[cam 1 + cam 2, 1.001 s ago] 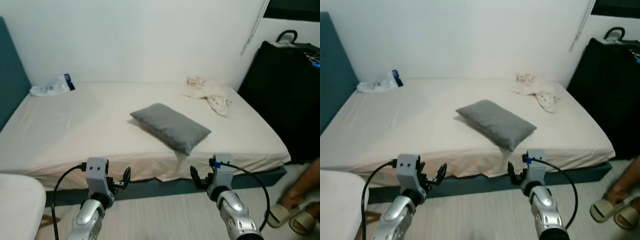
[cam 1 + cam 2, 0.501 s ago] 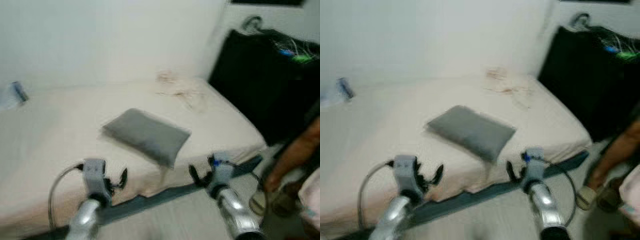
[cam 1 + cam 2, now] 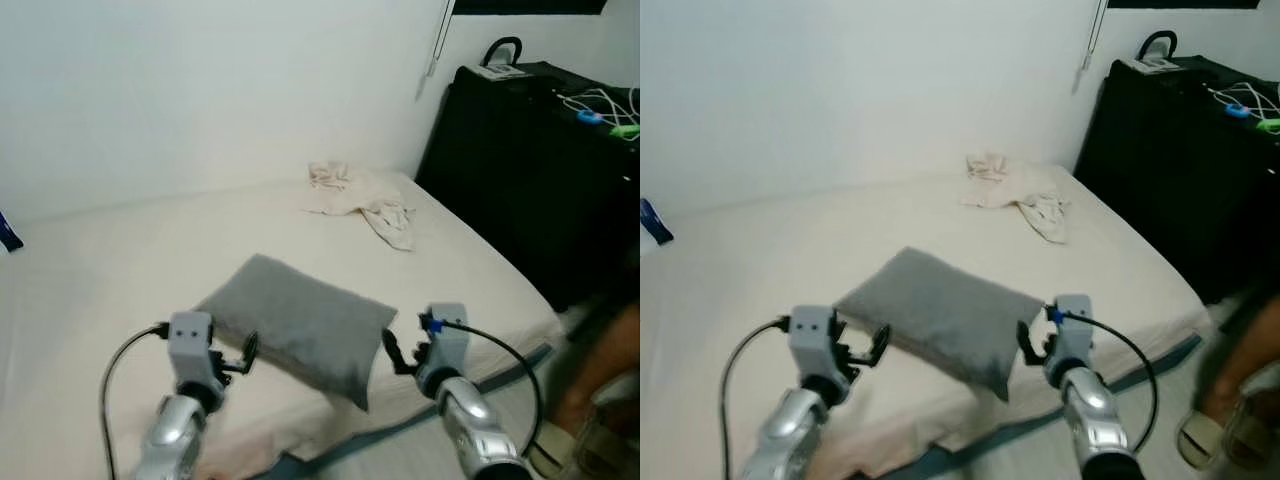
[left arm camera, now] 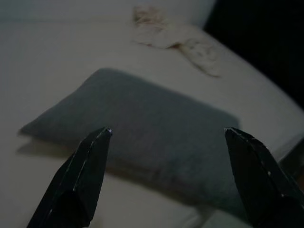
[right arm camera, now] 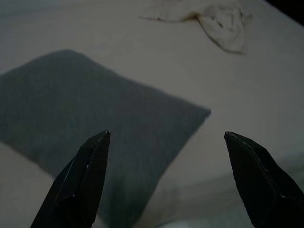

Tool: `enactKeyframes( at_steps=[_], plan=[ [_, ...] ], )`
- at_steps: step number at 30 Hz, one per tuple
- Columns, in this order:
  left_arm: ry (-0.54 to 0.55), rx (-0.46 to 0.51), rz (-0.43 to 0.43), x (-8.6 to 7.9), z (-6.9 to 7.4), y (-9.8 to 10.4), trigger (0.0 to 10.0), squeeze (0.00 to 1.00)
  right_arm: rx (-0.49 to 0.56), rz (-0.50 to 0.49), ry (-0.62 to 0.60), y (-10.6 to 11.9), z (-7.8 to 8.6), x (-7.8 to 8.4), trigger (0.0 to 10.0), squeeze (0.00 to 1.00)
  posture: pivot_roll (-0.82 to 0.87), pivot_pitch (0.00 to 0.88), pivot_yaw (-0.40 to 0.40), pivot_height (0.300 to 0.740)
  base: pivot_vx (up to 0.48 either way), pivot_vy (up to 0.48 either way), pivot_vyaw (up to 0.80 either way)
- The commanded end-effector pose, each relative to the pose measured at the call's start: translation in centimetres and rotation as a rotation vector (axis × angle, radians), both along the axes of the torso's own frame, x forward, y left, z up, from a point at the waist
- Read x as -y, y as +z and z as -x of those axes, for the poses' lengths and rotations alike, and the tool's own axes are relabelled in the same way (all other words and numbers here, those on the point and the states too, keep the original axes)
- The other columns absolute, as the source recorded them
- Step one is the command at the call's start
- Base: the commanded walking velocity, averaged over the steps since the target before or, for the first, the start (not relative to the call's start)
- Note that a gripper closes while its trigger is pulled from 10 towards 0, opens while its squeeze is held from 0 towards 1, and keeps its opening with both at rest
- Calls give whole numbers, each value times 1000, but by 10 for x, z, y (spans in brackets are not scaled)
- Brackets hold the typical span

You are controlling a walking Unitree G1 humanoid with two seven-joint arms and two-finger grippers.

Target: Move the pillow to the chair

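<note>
A: Your left gripper (image 3: 247,352) hangs in front of the near left side of the pillow (image 3: 300,325), fingers spread wide, gripping nothing. In its wrist view the pillow fills the whole space between the two fingertips.

B: And the right one?

A: Your right gripper (image 3: 392,352) sits by the pillow's right corner, just as wide apart and also empty.

B: Where's the pillow?

A: Lying flat on the bed (image 3: 110,260), close to the near edge, one corner poking toward you between both grippers.

B: Anything else around?

A: A crumpled cloth (image 3: 362,196) farther back near the wall, well apart from the pillow. A black case (image 3: 530,160) stands beside the bed on your right, and a person's leg (image 3: 600,370) shows below it.
</note>
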State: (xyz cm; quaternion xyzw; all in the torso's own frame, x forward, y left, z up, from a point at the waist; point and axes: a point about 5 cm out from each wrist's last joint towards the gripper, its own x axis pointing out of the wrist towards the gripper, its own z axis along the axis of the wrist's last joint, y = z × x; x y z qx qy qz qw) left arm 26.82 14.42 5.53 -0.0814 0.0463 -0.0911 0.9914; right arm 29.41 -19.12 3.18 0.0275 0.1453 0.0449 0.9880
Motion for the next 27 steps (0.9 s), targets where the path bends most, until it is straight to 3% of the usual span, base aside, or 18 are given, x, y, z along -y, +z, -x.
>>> enactKeyframes(
  at_steps=[1, 7, 22, 27],
  plan=[
    [25, -23, 3, -6, 5, -5, 10000, 0, -3, 4, 15, 0, 0, -4, 10000, 0, 24, 38, -76, 740, 0, 0, 0],
    [32, -24, 9, -6, 4, -5, 10000, 0, -54, 20, 14, -4, 0, -3, 10000, 0, 23, 35, -79, 740, 0, 0, 0],
    [61, -14, 6, -11, 0, -2, 10000, 0, -37, -16, -28, 10, -20, 5, 10000, 0, 26, 27, -79, 665, 0, 0, 0],
    [70, 1, -10, -11, -1, 1, 10000, 0, -57, -89, -68, 11, -27, 10, 10000, 0, 30, 31, -71, 630, 0, 0, 0]
  ],
)
